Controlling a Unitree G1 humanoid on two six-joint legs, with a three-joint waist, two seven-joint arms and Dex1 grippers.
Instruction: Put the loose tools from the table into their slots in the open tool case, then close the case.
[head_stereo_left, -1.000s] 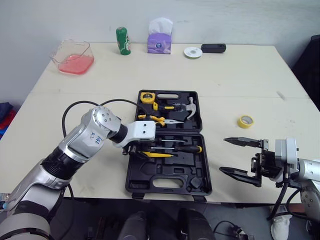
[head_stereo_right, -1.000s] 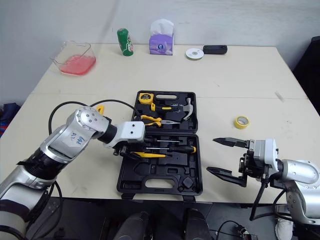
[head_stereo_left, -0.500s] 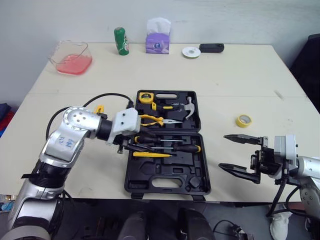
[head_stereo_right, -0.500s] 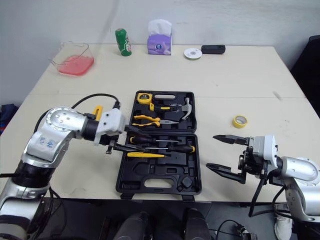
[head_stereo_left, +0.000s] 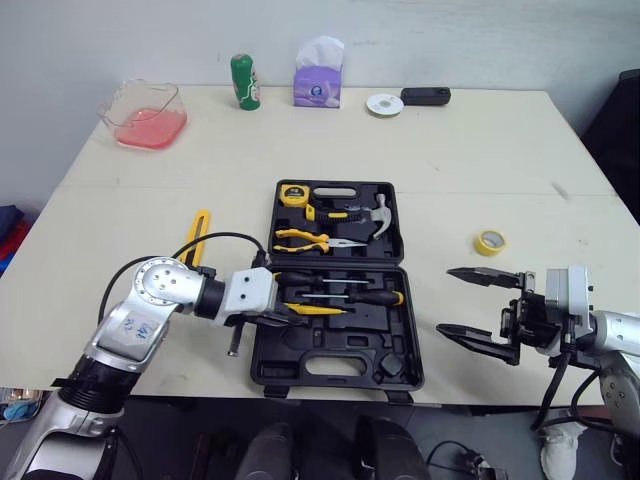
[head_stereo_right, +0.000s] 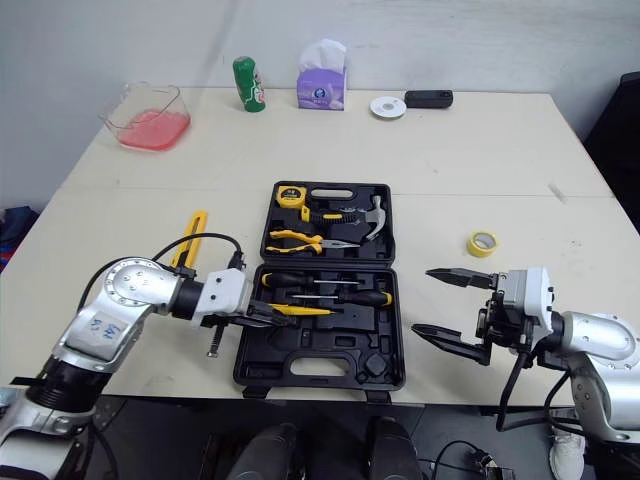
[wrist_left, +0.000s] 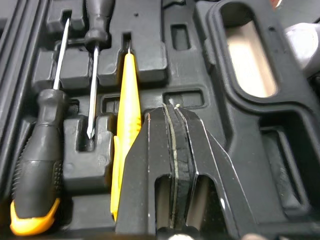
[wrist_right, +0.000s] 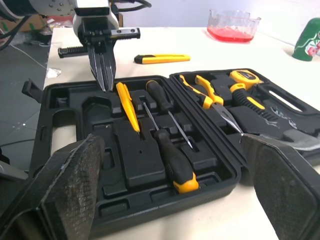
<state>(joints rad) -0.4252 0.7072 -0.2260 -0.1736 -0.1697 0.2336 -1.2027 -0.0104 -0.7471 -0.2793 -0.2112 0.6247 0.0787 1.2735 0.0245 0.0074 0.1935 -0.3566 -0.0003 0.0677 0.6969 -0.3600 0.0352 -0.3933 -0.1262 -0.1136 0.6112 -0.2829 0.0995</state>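
Observation:
The black tool case (head_stereo_left: 262, 360) lies open in the middle of the table. Its far half holds a tape measure (head_stereo_left: 293, 195), a hammer (head_stereo_left: 375, 212) and yellow pliers (head_stereo_left: 310, 240). The near half holds two screwdrivers (head_stereo_left: 345, 291) and a thin yellow tool (wrist_left: 126, 120). My left gripper (wrist_left: 170, 107) is shut and empty, hovering over the near half's left side beside that yellow tool. A yellow utility knife (head_stereo_left: 200, 232) lies loose on the table left of the case. My right gripper (head_stereo_left: 447, 302) stands open and empty to the right of the case.
A yellow tape roll (head_stereo_left: 490, 242) lies right of the case. Along the far edge stand a clear container of pink liquid (head_stereo_left: 143, 113), a green can (head_stereo_left: 244, 80), a purple tissue box (head_stereo_left: 319, 80), a white disc (head_stereo_left: 385, 104) and a black device (head_stereo_left: 425, 96).
My left gripper has shut and its arm has drawn back and down toward the case's near-left side, uncovering the yellow knife on the table. The right arm has not moved.

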